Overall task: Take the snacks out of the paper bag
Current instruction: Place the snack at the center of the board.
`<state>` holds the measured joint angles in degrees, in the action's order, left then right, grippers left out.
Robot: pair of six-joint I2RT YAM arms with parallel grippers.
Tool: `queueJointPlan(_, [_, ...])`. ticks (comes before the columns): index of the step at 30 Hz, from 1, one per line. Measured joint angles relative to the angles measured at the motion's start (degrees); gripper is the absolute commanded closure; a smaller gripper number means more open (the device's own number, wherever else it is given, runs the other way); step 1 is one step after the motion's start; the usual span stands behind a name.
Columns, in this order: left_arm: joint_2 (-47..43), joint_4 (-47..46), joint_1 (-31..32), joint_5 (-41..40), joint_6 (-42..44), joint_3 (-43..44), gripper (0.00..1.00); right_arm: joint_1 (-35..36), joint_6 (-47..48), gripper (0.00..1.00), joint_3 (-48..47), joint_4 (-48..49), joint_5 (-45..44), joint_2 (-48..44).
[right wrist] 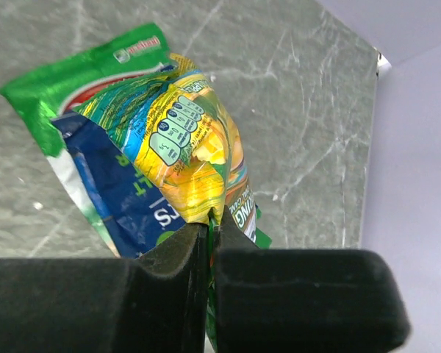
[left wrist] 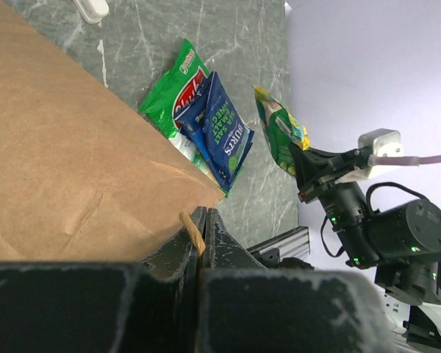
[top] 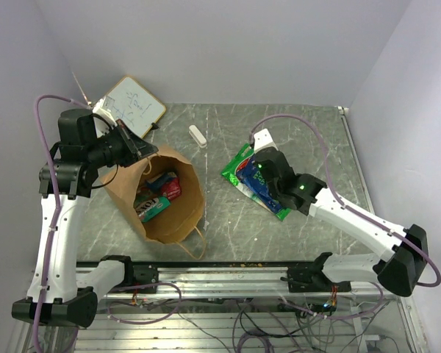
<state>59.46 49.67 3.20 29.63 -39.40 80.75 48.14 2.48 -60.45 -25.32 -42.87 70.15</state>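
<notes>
Grey marbled table (top: 309, 132) separates the brown kraft paper bag (top: 178, 220), its rim pinched by the left gripper (left wrist: 200, 220), from the multicoloured foil packet (right wrist: 191, 154) clamped in the outstretched right gripper (right wrist: 209, 228).

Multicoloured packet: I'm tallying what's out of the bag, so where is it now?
The multicoloured packet is pinched in the right gripper, over the blue packet and green packet, right of the paper bag in the top view.
</notes>
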Motion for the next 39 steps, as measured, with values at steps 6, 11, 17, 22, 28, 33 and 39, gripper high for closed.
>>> queueJointPlan(6, [-0.1, 0.0, 0.0, 0.0, 0.0, 0.0, 0.93, -5.1, 3.5, 1.00, 1.6, 1.8, 3.1, 0.2])
queueJointPlan(11, [-0.6, 0.0, 0.0, 0.0, -0.4, -0.1, 0.93, -7.8, 5.2, 1.00, 1.6, 5.9, 6.5, 2.8])
queueJointPlan(17, [-1.8, 0.5, 0.0, 0.0, -0.6, -0.3, 0.93, -9.0, 6.5, 1.00, 1.6, 7.1, 8.7, 6.3])
queueJointPlan(22, [-2.0, 0.8, 0.0, 0.0, -0.8, -0.5, 0.93, -9.7, 6.8, 1.00, 2.1, 7.0, 9.0, 6.8])
queueJointPlan(28, [-3.0, 0.8, 0.0, 0.2, -1.7, -1.4, 0.93, -10.1, 5.7, 1.00, 2.3, 6.5, 9.0, 8.2])
queueJointPlan(33, [-3.7, 0.5, 0.0, 0.8, -3.1, -2.1, 0.93, -10.1, 3.6, 1.00, 2.8, 5.2, 9.3, 8.8])
queueJointPlan(39, [-4.1, 0.1, 0.0, 1.1, -4.1, -2.6, 0.93, -10.1, 2.8, 1.00, 5.7, 5.4, 11.8, 8.4])
